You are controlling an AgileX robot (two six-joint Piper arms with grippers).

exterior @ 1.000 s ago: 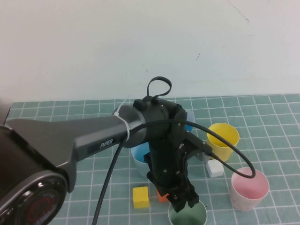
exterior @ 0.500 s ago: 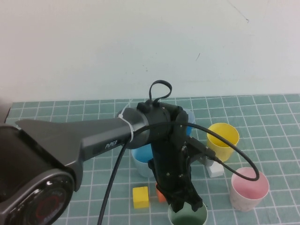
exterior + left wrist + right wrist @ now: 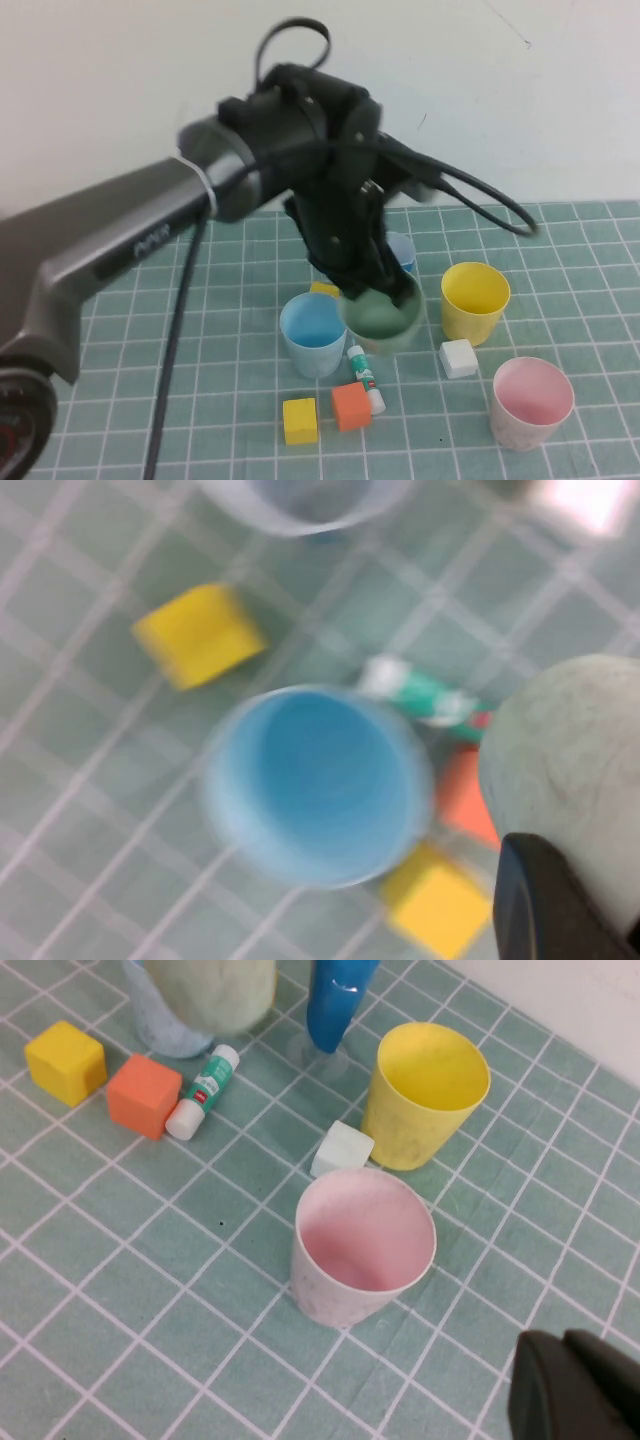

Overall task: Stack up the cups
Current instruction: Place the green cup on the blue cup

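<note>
My left gripper (image 3: 378, 292) is shut on the rim of the sage green cup (image 3: 382, 314) and holds it in the air, just right of the light blue cup (image 3: 315, 332). In the left wrist view the green cup (image 3: 572, 755) hangs beside the open blue cup (image 3: 320, 780). The yellow cup (image 3: 475, 300) and the pink cup (image 3: 532, 400) stand upright at the right. My right gripper (image 3: 580, 1388) is shut and empty, above the mat near the pink cup (image 3: 365, 1245) and the yellow cup (image 3: 430, 1090). It is out of the high view.
A narrow dark blue cup (image 3: 402, 252) stands behind the held cup. A white block (image 3: 458, 357), an orange block (image 3: 351, 405), a yellow block (image 3: 300, 420) and a glue stick (image 3: 364, 375) lie in front. Another yellow block (image 3: 325, 290) sits behind the blue cup.
My left gripper has lifted the green cup off the mat at the front and carried it up and back, to beside the light blue cup.
</note>
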